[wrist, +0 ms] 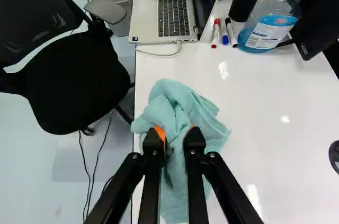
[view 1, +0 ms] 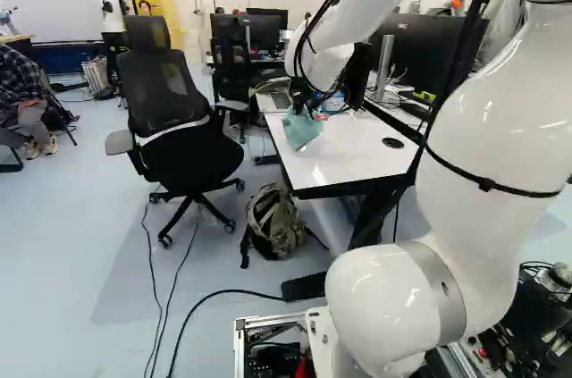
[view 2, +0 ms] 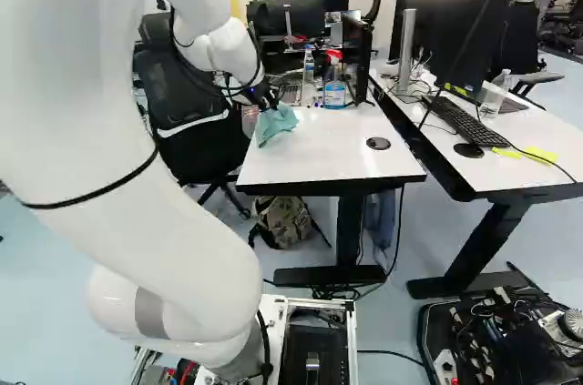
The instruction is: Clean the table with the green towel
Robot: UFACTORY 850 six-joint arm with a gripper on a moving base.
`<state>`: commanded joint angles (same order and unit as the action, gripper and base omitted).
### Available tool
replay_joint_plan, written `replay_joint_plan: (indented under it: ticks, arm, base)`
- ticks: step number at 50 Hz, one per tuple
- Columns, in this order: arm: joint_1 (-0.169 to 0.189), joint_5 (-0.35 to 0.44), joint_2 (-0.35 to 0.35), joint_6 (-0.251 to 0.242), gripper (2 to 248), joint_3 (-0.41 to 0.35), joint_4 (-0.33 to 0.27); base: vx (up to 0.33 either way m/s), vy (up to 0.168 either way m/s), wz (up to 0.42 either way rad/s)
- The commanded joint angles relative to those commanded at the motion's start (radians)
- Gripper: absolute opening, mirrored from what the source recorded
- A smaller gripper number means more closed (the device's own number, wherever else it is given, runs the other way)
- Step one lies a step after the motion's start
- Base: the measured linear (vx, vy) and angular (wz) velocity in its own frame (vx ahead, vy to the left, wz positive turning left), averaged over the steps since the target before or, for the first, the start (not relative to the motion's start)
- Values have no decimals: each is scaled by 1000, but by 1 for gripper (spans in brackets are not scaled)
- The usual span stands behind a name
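White table (wrist: 275, 155), with the green towel (wrist: 181, 102) near its edge, on the robot's side of the laptop (wrist: 172, 12).
The gripper (wrist: 176, 130) is clamped on the towel, bunched between its two fingers; the long fold runs roughly away from the laptop, along the table edge. Most of the tabletop lies sideways, on the bottle (wrist: 270, 29) side of the laptop, so I judge the wipe should go there. If the towel presses the surface, I cannot tell.

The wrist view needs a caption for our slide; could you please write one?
Jaws closed on a crumpled green towel over the white table, with a laptop and three markers beyond.
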<state>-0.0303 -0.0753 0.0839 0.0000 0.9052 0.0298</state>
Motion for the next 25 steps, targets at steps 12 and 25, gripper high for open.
replay_joint_plan:
  ticks: [12,25]
  arm:
    - [-2,49,58,0,51,33,0]
    - [-2,63,90,0,51,36,0]
  base:
    - [0,0,0]
    - [0,0,0]
